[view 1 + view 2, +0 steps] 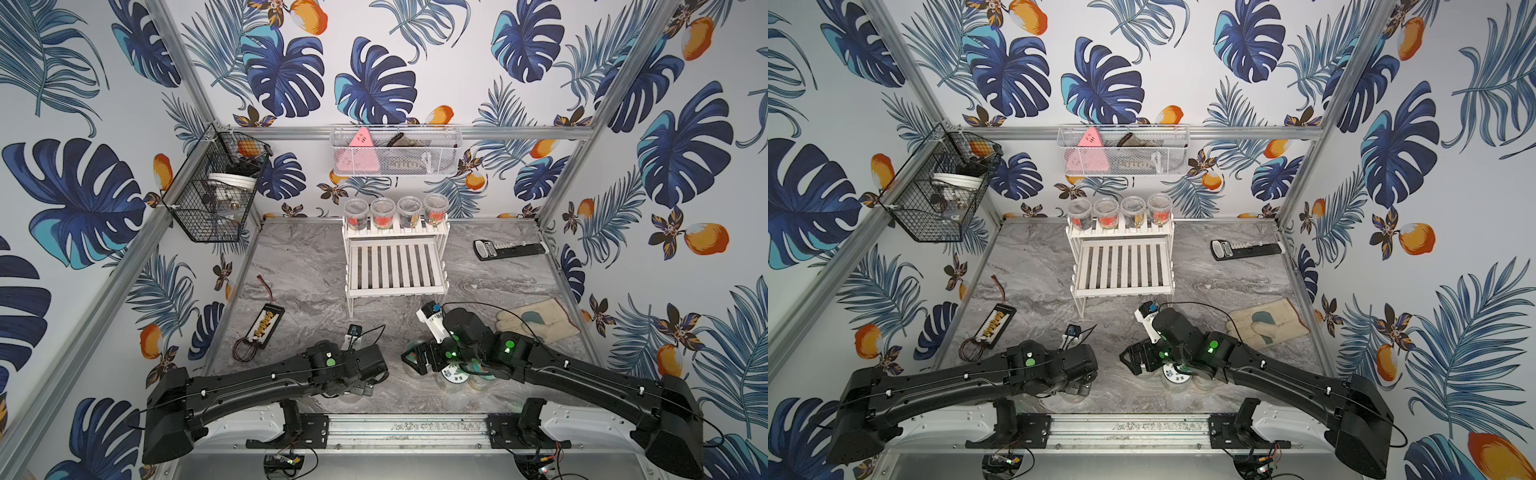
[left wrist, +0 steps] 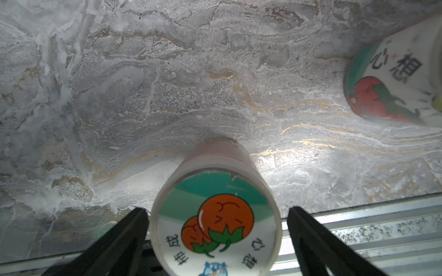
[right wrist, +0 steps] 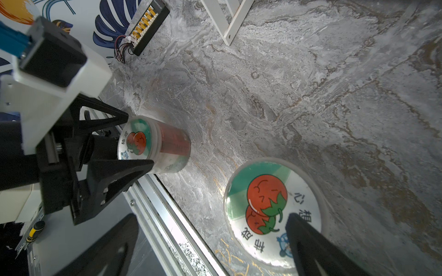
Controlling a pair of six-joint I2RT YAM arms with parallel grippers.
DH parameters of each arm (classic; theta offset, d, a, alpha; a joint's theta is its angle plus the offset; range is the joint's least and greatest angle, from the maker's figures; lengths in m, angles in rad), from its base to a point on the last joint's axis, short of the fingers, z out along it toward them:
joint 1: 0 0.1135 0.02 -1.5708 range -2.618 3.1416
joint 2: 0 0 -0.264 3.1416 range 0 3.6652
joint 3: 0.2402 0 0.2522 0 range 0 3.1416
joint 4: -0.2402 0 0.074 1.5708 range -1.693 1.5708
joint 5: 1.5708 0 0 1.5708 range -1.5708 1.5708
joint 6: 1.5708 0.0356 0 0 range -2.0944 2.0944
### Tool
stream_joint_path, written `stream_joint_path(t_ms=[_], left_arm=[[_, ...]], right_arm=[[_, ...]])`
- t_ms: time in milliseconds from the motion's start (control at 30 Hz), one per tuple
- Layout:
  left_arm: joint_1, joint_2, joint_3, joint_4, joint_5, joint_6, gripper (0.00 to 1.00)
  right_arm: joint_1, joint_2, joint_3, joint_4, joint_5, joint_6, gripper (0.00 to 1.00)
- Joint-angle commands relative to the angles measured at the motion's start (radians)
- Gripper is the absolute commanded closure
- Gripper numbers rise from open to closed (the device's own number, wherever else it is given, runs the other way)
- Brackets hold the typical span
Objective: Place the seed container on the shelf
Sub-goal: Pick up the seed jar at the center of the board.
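A seed container (image 2: 215, 222) with a tomato picture on its lid stands at the table's front edge. My left gripper (image 2: 216, 210) is open around it, one finger on each side, with a gap at one side. The right wrist view shows the same container (image 3: 155, 143) between those fingers. My right gripper (image 3: 212, 216) is open, low over a second tomato-lidded container (image 3: 267, 203), one finger crossing its lid. The white shelf (image 1: 395, 270) stands at the back centre in both top views; its upper tier holds several containers (image 1: 395, 210), and its lower tier is bare.
A black wire basket (image 1: 212, 187) hangs at the back left and a white mesh basket (image 1: 395, 151) on the back wall. A glove (image 1: 536, 320), a black device (image 1: 509, 249) and a connector board (image 1: 266, 326) lie on the table. An aluminium rail (image 1: 407, 428) borders the front.
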Motion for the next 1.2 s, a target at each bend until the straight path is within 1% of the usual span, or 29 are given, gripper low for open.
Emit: stream_joint_path(t_ms=[0, 400, 533, 633, 733, 833, 900, 1000, 1067, 1133, 1167], left_arm=[[0.000, 0.007, -0.008, -0.034, -0.014, -0.033, 0.01], [0.000, 0.025, -0.038, 0.030, 0.014, -0.021, 0.02], [0.000, 0.032, -0.042, 0.047, 0.020, -0.015, 0.08], [0.000, 0.039, -0.014, 0.038, 0.015, -0.002, 0.13], [0.000, 0.052, 0.047, 0.016, 0.006, 0.030, 0.16], [0.008, 0.090, 0.168, -0.049, -0.023, 0.076, 0.16], [0.048, 0.122, 0.257, -0.101, -0.011, 0.137, 0.16], [0.136, 0.142, 0.375, -0.155, 0.033, 0.234, 0.18], [0.190, 0.143, 0.441, -0.166, 0.067, 0.296, 0.19], [0.237, 0.157, 0.504, -0.181, 0.113, 0.352, 0.20], [0.258, 0.175, 0.543, -0.199, 0.131, 0.382, 0.21]], right_arm=[[0.002, 0.004, 0.010, 0.012, -0.004, 0.004, 0.00], [0.002, -0.005, 0.002, 0.008, 0.005, 0.007, 0.00], [0.001, -0.014, 0.000, 0.001, 0.023, 0.006, 0.00], [0.001, -0.029, 0.000, -0.012, 0.049, -0.004, 0.00], [0.001, -0.062, -0.009, -0.016, 0.102, -0.015, 0.00], [0.002, -0.113, -0.038, 0.023, 0.138, -0.057, 0.00], [0.001, -0.144, -0.060, 0.067, 0.146, -0.113, 0.00], [0.003, -0.182, -0.092, 0.150, 0.156, -0.203, 0.00], [0.003, -0.190, -0.099, 0.189, 0.117, -0.281, 0.00], [0.003, -0.177, -0.095, 0.221, 0.094, -0.315, 0.00], [0.003, -0.169, -0.094, 0.243, 0.054, -0.342, 0.00]])
